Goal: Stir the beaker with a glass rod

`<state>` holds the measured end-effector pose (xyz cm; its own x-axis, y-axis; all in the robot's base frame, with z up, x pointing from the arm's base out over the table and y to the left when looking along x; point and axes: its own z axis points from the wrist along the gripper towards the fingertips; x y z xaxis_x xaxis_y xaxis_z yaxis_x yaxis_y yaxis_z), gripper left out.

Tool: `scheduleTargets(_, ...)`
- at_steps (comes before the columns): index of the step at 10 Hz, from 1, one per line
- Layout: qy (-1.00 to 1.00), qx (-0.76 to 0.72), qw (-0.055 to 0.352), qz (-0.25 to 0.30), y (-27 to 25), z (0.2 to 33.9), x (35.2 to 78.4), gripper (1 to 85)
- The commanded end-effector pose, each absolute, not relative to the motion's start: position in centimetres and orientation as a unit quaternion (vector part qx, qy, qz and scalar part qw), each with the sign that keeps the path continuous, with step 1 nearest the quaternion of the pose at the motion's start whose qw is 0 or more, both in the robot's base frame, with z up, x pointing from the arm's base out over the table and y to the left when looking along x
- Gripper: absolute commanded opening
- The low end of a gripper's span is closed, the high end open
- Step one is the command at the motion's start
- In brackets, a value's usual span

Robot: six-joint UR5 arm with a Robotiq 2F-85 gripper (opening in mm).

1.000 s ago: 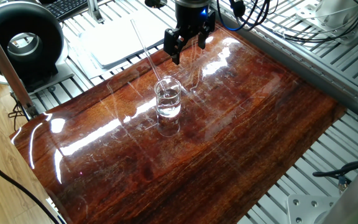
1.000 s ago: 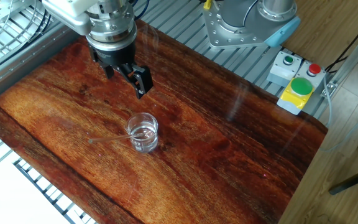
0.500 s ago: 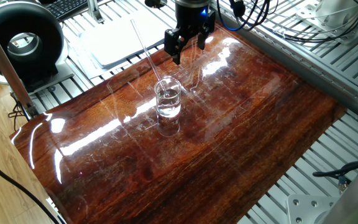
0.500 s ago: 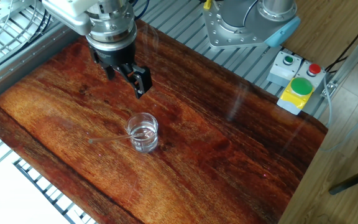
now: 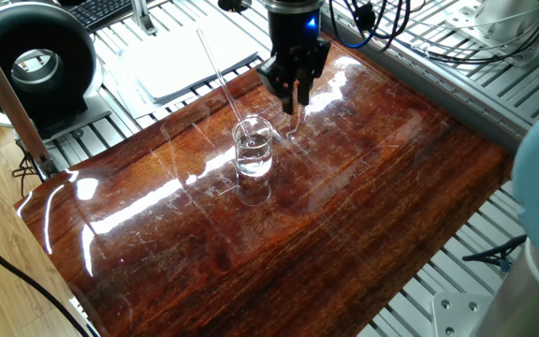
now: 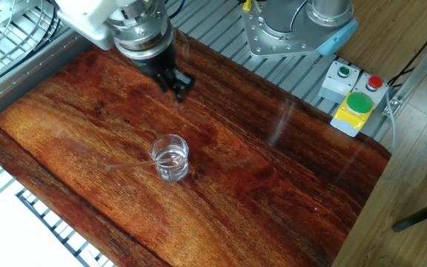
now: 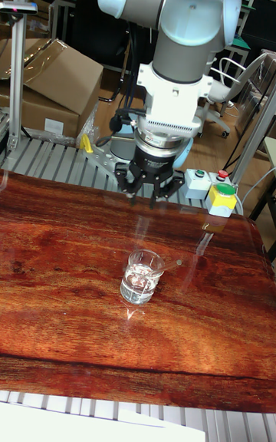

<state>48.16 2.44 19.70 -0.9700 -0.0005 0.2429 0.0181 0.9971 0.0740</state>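
The beaker (image 5: pixel 253 148) (image 6: pixel 170 157) (image 7: pixel 142 276) stands upright near the middle of the wooden board (image 5: pixel 363 197), holding clear liquid. The glass rod (image 5: pixel 219 79) (image 6: pixel 130 165) leans in it, its lower end in the liquid and its long upper end slanting out over the rim. My gripper (image 5: pixel 294 95) (image 6: pixel 179 87) (image 7: pixel 146 195) hangs above the board just behind the beaker, apart from both beaker and rod. Its fingers point down and stand closed with nothing between them.
A black round fan (image 5: pixel 34 62), a white tray (image 5: pixel 187 54) and a keyboard (image 5: pixel 110 9) lie beyond the board's edge. A box with red and green buttons (image 6: pixel 354 100) and the arm's base (image 6: pixel 295 26) stand on the other side. Cardboard boxes (image 7: pixel 54 81) sit behind.
The gripper has turned about its vertical axis and shifted slightly sideways above the board. The beaker and rod have not moved.
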Motion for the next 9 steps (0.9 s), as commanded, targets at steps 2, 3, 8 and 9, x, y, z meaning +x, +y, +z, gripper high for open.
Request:
scheduleTargets(2, -0.987, 0.042, 0.155, -0.001, 0.2, 20.4, 46.5, 1.0)
scheduleTargets(3, -0.989, 0.059, 0.135, 0.023, -1.1, 20.0, 47.6, 1.0)
scheduleTargets(8, -0.983, -0.075, 0.124, -0.116, 7.1, 20.5, 48.6, 1.0)
scheduleTargets(9, -0.978, -0.083, 0.142, -0.130, 7.9, 21.0, 47.8, 1.0)
